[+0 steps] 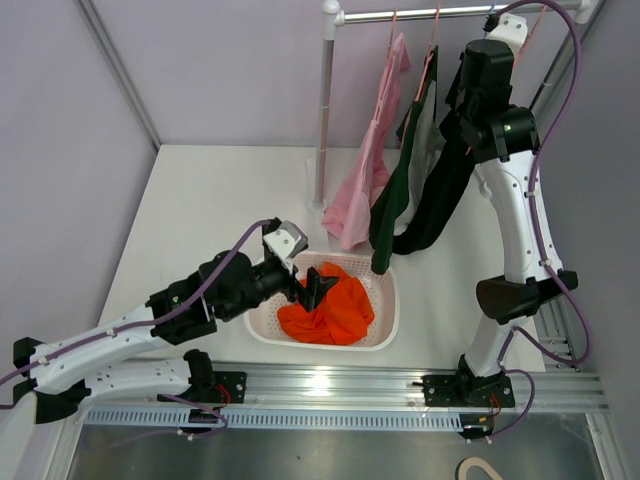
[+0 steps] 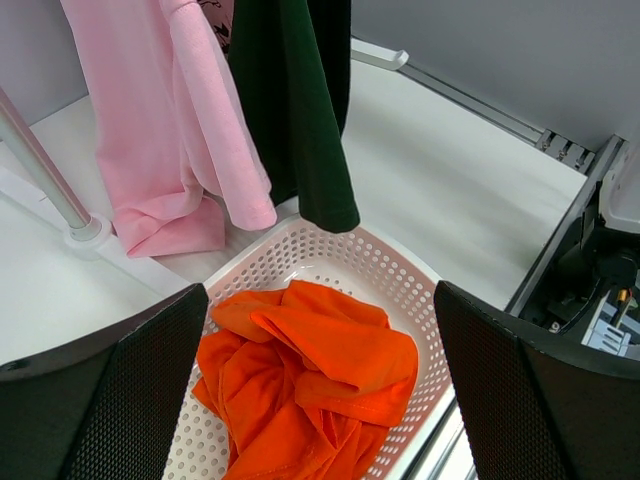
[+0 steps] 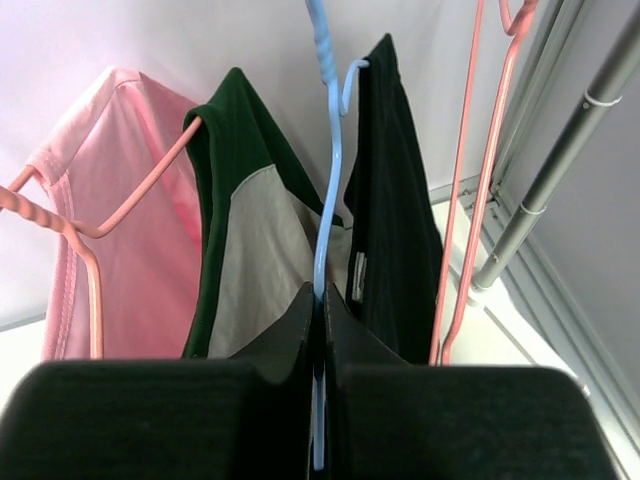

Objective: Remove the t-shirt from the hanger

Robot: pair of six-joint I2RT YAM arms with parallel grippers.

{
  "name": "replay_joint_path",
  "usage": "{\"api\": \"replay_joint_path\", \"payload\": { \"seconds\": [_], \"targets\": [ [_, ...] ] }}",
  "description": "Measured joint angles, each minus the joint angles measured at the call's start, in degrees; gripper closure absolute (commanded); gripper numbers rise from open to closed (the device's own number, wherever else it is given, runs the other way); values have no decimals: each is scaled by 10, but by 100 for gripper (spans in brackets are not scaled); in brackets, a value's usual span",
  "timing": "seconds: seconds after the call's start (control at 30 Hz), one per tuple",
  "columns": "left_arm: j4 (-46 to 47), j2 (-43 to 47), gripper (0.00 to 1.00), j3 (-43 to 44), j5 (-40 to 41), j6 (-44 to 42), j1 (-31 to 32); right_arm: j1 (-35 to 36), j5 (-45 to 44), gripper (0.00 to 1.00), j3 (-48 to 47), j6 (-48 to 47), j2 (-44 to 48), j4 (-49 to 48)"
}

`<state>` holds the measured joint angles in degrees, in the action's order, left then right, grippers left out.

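A black t-shirt (image 1: 440, 195) hangs from a light blue hanger (image 3: 328, 150) on the rail (image 1: 440, 14) at the back right. In the right wrist view the black t-shirt (image 3: 395, 220) drapes off the hanger's right arm. My right gripper (image 3: 320, 300) is shut on the blue hanger's lower wire; it sits high by the rail in the top view (image 1: 470, 95). My left gripper (image 2: 320, 400) is open and empty, hovering over a crumpled orange t-shirt (image 2: 310, 380) in a white perforated basket (image 2: 400, 270). The left gripper also shows in the top view (image 1: 318, 288).
A pink shirt (image 1: 365, 180) and a dark green shirt (image 1: 395, 200) hang on pink hangers (image 3: 130, 200) left of the black one. An empty pink hanger (image 3: 465, 180) hangs to the right. The rack's upright pole (image 1: 325, 110) stands behind the basket (image 1: 385, 300).
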<state>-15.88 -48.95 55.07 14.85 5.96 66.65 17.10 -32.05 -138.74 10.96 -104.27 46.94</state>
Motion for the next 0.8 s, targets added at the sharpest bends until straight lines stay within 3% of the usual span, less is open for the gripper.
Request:
{"api": "replay_joint_path", "payload": {
  "seconds": [0.47, 0.8],
  "targets": [
    [-2, -2, 0, 0, 0, 0, 0, 21, -14, 100, -1, -52, 9, -7],
    [2, -8, 1, 0, -2, -1, 8, 32, -9, 100, 54, -74, 143, -27]
  ]
}}
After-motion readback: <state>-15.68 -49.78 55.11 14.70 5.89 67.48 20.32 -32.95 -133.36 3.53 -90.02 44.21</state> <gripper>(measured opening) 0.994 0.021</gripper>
